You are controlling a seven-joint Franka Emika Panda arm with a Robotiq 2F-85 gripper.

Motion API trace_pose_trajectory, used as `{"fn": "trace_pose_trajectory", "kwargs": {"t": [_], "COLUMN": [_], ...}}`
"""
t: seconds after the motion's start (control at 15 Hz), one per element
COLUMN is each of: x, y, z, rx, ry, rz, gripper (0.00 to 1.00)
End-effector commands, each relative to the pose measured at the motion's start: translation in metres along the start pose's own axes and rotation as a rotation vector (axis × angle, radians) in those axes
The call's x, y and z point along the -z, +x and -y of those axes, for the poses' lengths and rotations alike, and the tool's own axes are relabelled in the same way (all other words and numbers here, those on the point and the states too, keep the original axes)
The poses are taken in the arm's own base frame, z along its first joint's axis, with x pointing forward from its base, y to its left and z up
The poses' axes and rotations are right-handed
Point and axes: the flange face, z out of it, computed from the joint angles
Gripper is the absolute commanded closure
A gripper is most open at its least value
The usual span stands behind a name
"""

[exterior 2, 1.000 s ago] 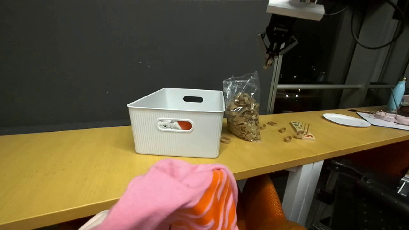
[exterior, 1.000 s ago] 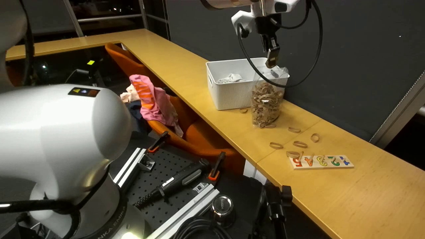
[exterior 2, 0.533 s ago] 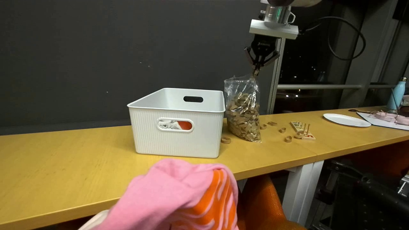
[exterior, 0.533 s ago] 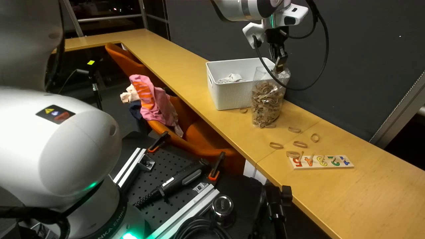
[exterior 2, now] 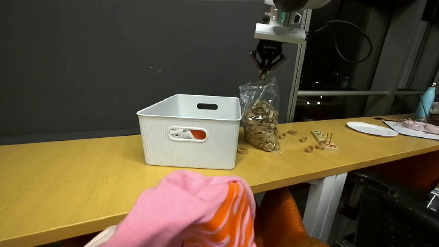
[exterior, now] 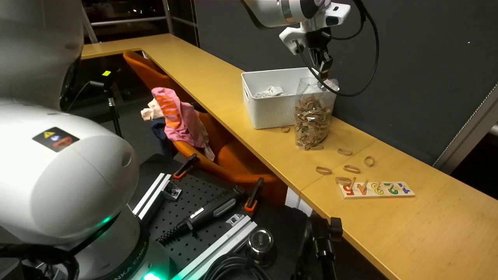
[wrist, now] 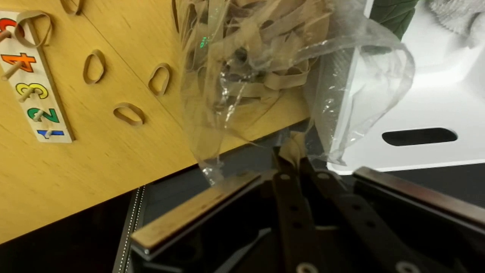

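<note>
A folded tan band [wrist: 293, 147] is pinched between the fingertips of my gripper [wrist: 291, 157]. In both exterior views the gripper [exterior 2: 263, 76] points down at the top of a clear plastic bag [exterior 2: 259, 92]. Many tan bands fill the bag's lower part. Plastic film surrounds the fingertips in the wrist view; whether they are inside the bag's mouth I cannot tell. Several loose bands, such as this tan loop [exterior: 352, 168], lie on the table. Another loop [exterior: 343, 181] rests against the numbered peg board [exterior: 376, 190].
Right beside the bag stands a white bin [exterior 2: 192, 151] with cloth inside. An orange chair [exterior: 233, 155] draped with pink cloth [exterior 2: 192, 202] is at the table's edge. Farther along are a white plate [exterior 2: 372, 129] and a blue bottle [exterior 2: 426, 103]. A dark wall [exterior: 404, 77] backs the table.
My gripper has come down and across to above the bag. It keeps its hold on the band. The bag's top shifted a little; the table items are unmoved.
</note>
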Motion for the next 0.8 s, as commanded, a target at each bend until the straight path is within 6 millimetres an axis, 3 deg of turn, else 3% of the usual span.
{"fn": "trace_pose_trajectory", "kwargs": {"t": [0.0,0.13,0.2,0.33,0.73], "x": [0.005,0.005,0.006,0.007,0.012], "y": [-0.003,-0.004,-0.005,-0.008,-0.015], "z": [0.011,0.011,0.011,0.011,0.011], "rx": [0.016,0.019,0.017,0.021,0.031], "ry": [-0.009,-0.006,-0.003,-0.001,0.0], "rz": [0.0,0.009,0.012,0.013,0.009], "gripper": [0.99,0.99,0.71,0.63,0.18]}}
